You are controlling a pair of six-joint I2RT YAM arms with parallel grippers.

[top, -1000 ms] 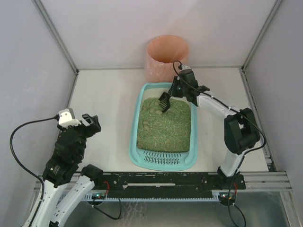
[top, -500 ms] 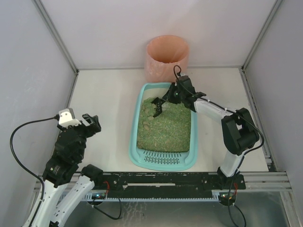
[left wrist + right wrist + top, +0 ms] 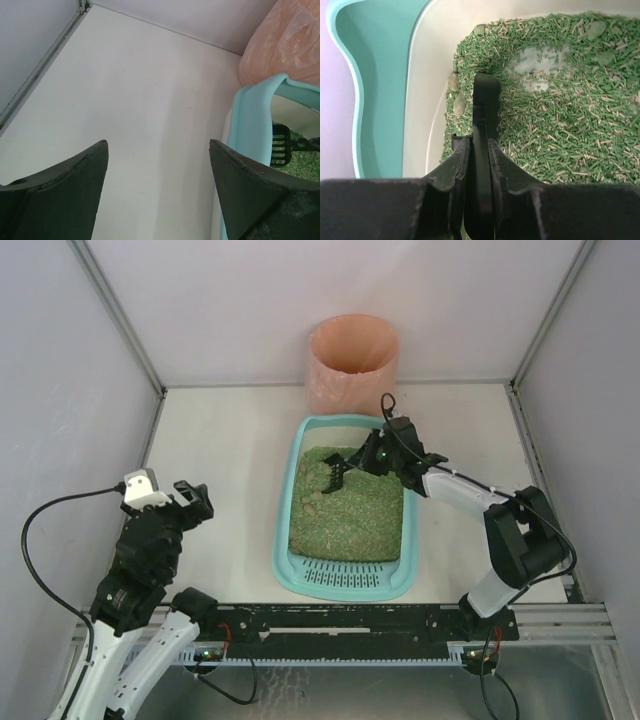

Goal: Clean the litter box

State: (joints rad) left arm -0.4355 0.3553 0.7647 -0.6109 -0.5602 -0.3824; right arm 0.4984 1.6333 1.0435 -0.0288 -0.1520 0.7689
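**Scooping under way, lumps left in the tray**

On the left, the left end effector hangs idle above the bare surface. Its fingers are spread wide with nothing between them, and it is well apart from the tray.

The litter box lies lengthwise at the middle of the surface, its slotted grate at the near end and the round pink-orange bin just beyond its far end. Green-brown granules fill it up to the grate.

In the far part of the tray the black slotted scoop is angled down into the litter close to the far-left wall. Its handle is clamped between the fingers of the right end effector, which reaches in from the right.

The right wrist view shows two grey-green lumps just beside the scoop's blade against the pale inner wall, a scraped bare patch ahead of it, and more lumps farther right.

I judge the job to be in its working stretch. The tool is in hand and at the litter, but waste plainly remains to be lifted out and carried to the bin. I cannot tell whether the blade carries anything, or what the bin holds.
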